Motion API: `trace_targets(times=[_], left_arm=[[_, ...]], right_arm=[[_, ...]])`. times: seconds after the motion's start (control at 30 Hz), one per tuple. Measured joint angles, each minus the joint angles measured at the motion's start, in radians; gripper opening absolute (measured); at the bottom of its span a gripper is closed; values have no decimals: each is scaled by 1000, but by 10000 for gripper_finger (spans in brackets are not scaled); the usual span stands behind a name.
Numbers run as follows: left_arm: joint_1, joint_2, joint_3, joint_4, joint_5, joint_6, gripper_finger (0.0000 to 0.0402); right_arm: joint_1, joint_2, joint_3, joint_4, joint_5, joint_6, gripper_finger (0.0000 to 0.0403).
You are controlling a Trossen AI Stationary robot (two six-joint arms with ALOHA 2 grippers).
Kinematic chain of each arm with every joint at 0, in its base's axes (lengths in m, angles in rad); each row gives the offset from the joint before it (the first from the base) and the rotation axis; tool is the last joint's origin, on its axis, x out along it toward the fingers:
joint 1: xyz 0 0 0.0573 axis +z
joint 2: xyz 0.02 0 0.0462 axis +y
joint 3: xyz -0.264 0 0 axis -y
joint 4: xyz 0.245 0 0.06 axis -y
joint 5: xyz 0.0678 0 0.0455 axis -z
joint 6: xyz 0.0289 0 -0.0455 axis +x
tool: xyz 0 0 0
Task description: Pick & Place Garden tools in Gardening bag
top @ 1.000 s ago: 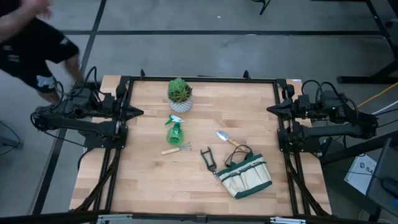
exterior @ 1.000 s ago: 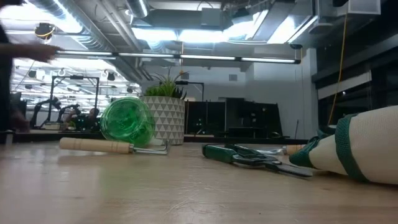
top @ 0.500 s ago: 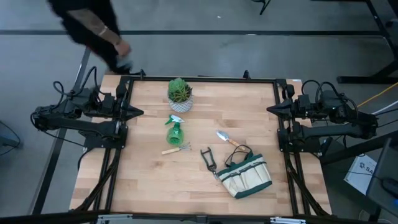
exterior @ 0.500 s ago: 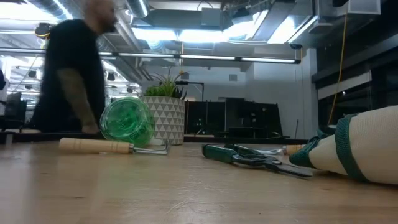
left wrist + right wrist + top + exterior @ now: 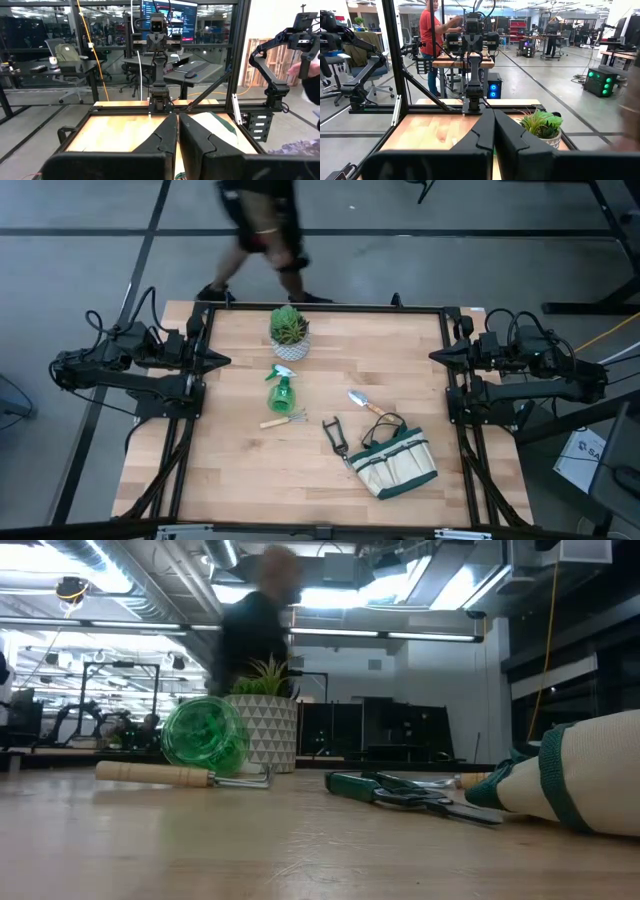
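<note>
Nothing has been picked yet; by my reading the task stands at its very start, all four tools lying loose on the worktop and none in the bag.

Landmark: the gardening bag, on its side near the right-front part of the worktop, its black handles and mouth pointing towards the middle.
- Pruning shears: just beside the bag, on the side away from the right arm.
- Trowel: just behind the bag's handles, near them.
- Hand rake: further from the bag than the shears, towards the left arm.
- Spray bottle: lying down just behind the rake, well apart from the bag.
- Potted plant: at the far edge, well apart from the bag; not part of the job.

Arms: both parked at the worktop's side edges, stretched level and pointing inwards at each other. Left hand closed, empty. Right hand closed, empty; in its wrist view the fingers meet with no gap.

Next move, as I judge it: one arm must open its hand and reach down to a tool; trowel or shears are nearest the bag. The bag's sideways mouth may make the drop awkward.

A person is passing behind the worktop's far edge.
</note>
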Motion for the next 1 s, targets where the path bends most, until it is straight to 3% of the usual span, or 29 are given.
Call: trace_targets(times=[0.5,0.8,1.0], left_arm=[[0,0,0,0,0,0,10],[0,0,0,0,0,0,6],[0,0,0,0,0,0,6]], right_arm=[[0,0,0,7,-19,38,8],[1,24,-7,-120,-253,211,8],[12,53,-74,-112,-392,379,8]])
